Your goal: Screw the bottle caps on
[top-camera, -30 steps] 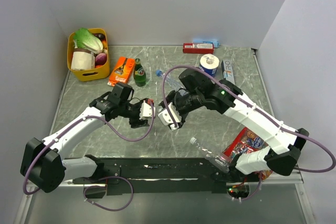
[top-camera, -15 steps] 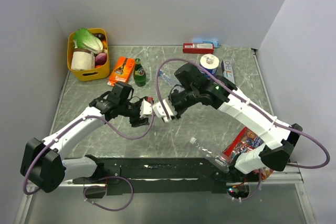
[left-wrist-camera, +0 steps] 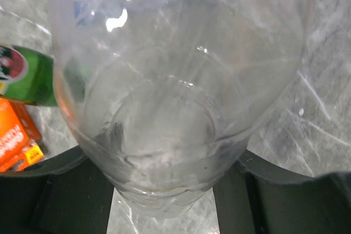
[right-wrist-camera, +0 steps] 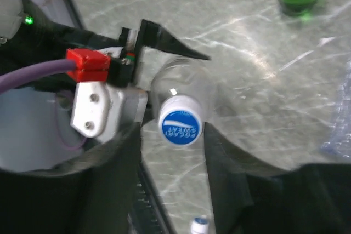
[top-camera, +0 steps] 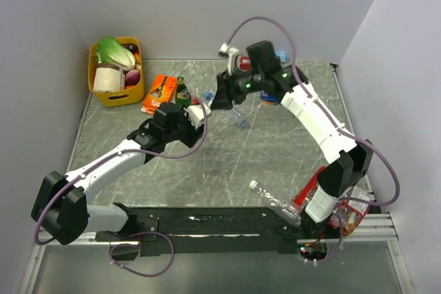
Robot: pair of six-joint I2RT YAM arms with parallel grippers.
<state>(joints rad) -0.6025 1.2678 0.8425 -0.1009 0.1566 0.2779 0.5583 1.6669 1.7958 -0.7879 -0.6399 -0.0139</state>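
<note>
The slim clear plastic bottle [left-wrist-camera: 164, 97] fills the left wrist view. Its far end is cut off by the top edge, and it hides much of the fingers [left-wrist-camera: 55, 201] of the left gripper [left-wrist-camera: 164, 160]. A dark green glass bottle [left-wrist-camera: 30, 78] and an orange box [left-wrist-camera: 13, 135] are clipped at that view's left edge. The right wrist view shows the fingers [right-wrist-camera: 109, 184] of the right gripper [right-wrist-camera: 173, 131] only as dark blurs, and a small blue-and-white thing [right-wrist-camera: 200, 224] at the bottom edge is too blurred to name.
</note>
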